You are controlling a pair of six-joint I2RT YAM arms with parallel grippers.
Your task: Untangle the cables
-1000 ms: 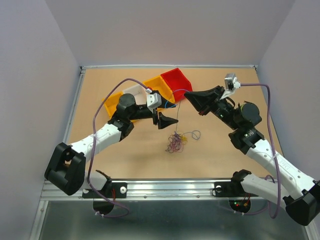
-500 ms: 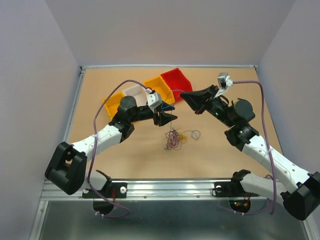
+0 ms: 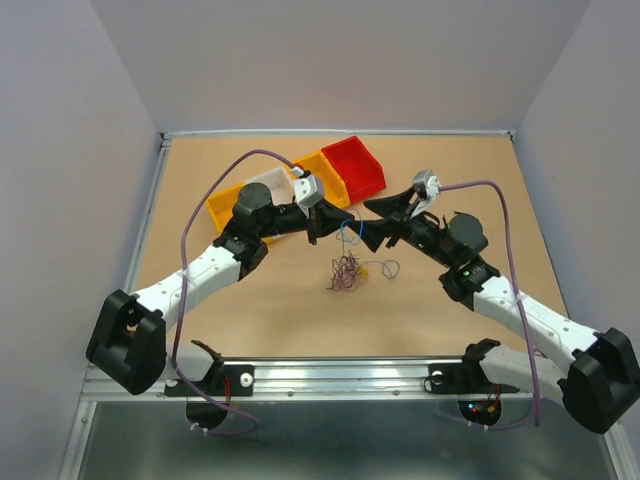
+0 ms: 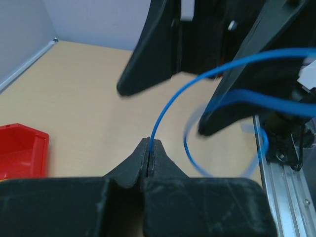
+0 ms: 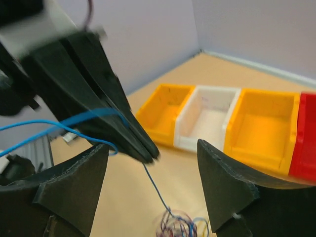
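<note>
The cables [image 3: 347,272] lie as a small clump of thin curly wires in mixed colours on the tan table; the right wrist view shows them low in the picture [image 5: 183,228]. One blue wire [image 3: 350,232] rises out of the clump. My left gripper [image 3: 331,225] is shut on this blue wire [image 4: 163,106], its tips [image 4: 149,143] pinching it. Beyond the pinch the wire loops freely. My right gripper [image 3: 369,222] stands open just right of the left one, with the wire [image 5: 155,190] between its spread fingers [image 5: 74,187] but untouched.
A row of bins stands behind the left arm: yellow [image 3: 226,204], white [image 3: 268,182], yellow [image 3: 322,170] and red [image 3: 360,164]. A metal rail [image 3: 330,372] edges the table's near side. Grey walls surround the table.
My left gripper has shut on the blue wire. My right gripper has opened, let that wire go, and swung left and nearer, close to the left gripper.
</note>
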